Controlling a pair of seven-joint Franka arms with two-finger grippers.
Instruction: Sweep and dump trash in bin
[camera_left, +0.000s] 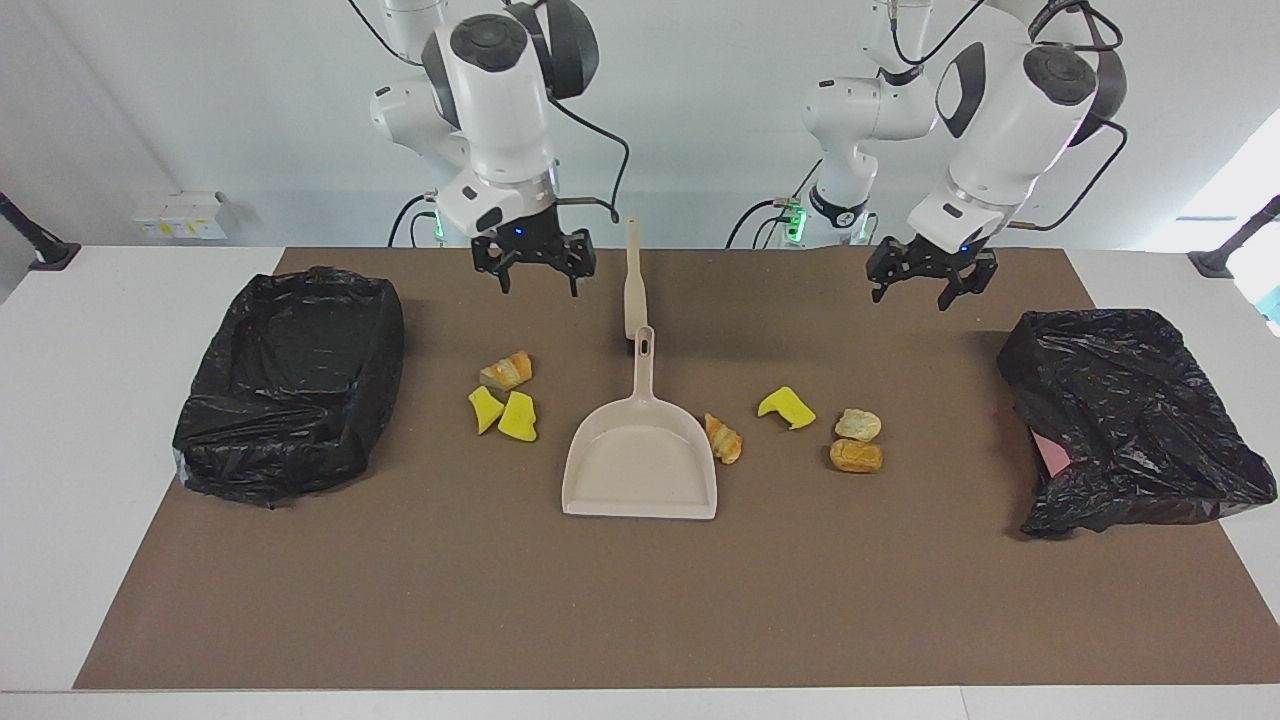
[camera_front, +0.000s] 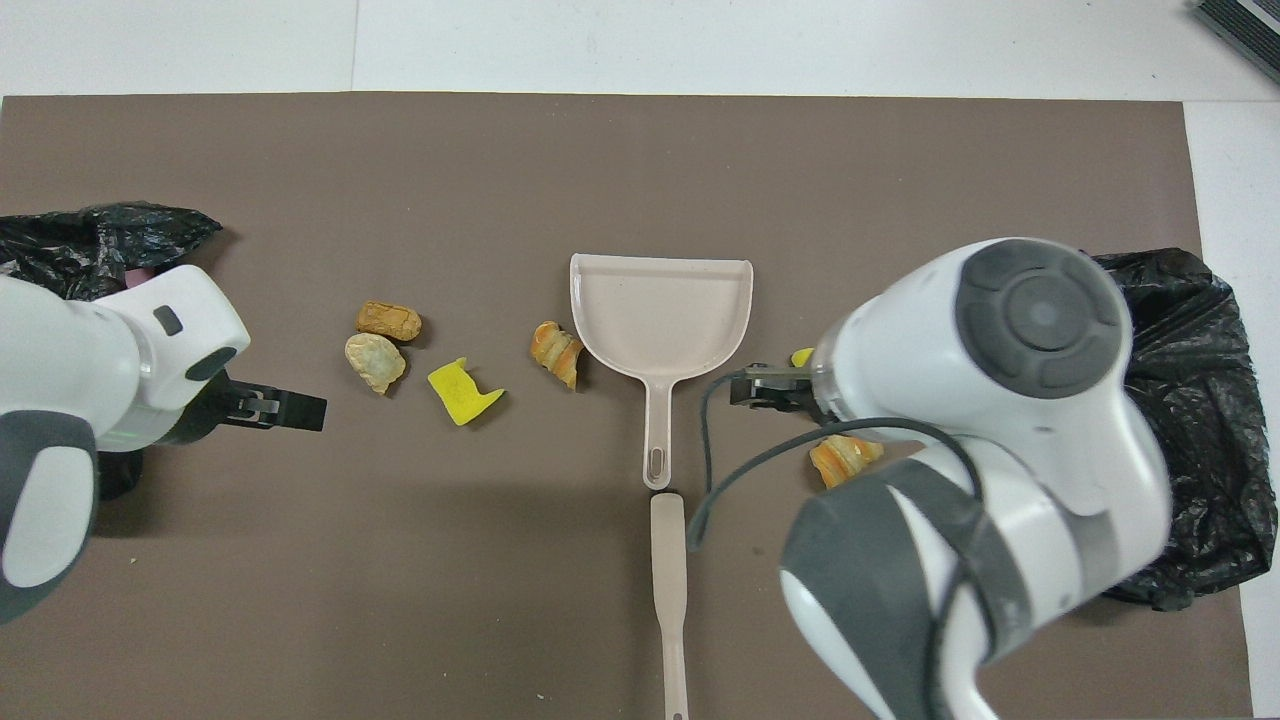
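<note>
I have both arms up over the robots' edge of the brown mat (camera_left: 640, 610), nothing grasped yet, so I judge this the approach step before any sweeping. My right gripper (camera_left: 534, 270) hangs with its fingers spread and empty, over the mat just beside the brush (camera_left: 633, 285), which lies along the middle line by the robots' edge. My left gripper (camera_left: 931, 280) is likewise spread and empty, over the mat toward the left arm's end, near the crumpled black bag (camera_left: 1130, 420).

The dustpan (camera_left: 640, 465) sits mid-mat, its handle pointing at the brush and almost touching it. The trash (camera_left: 517, 416) lies loose on the mat in two clusters, one on each side of the pan: three pieces toward the lined bin (camera_left: 290, 380), four toward the left arm's end, one of them touching the pan's side.

Next, I think, I must lower the right gripper onto the brush handle and bring the left to the pan handle, keeping clear of the scraps.
</note>
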